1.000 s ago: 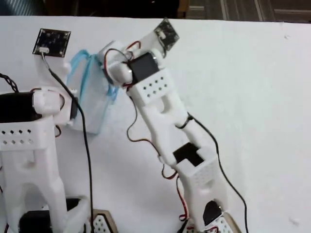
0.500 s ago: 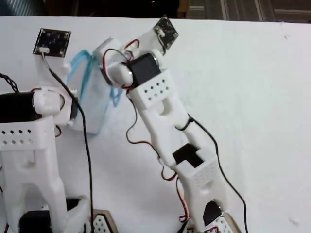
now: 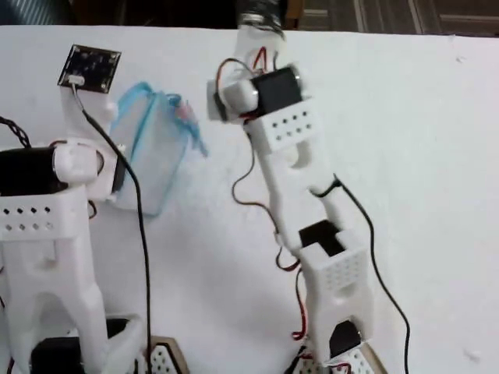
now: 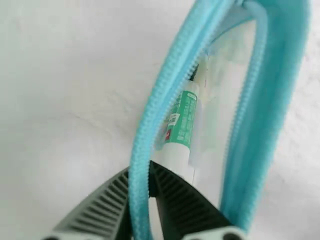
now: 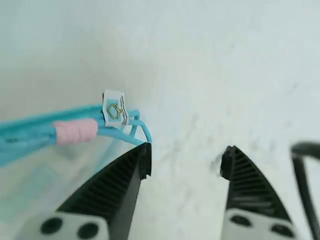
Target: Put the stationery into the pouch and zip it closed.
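The pouch (image 3: 148, 156), clear with ribbed teal zipper edges, lay left on your table (image 3: 405, 117), left gripper (image 4: 141, 172) clamped on its rim, that wrist view showing a green-labelled tube (image 4: 182, 122) inside, right gripper (image 5: 186, 152) spread apart near it.

Pouch (image 3: 152, 152): near table's (image 3: 437, 156) far-left corner
Left arm (image 3: 47, 210): against the pouch's left side
Right arm (image 3: 292, 128): beside pouch, apart

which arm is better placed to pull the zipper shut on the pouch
Right. The right gripper is open and free, just beside the zipper pull at the end of the pouch. The left gripper is shut on its zipper edge, probably best left bracing it.
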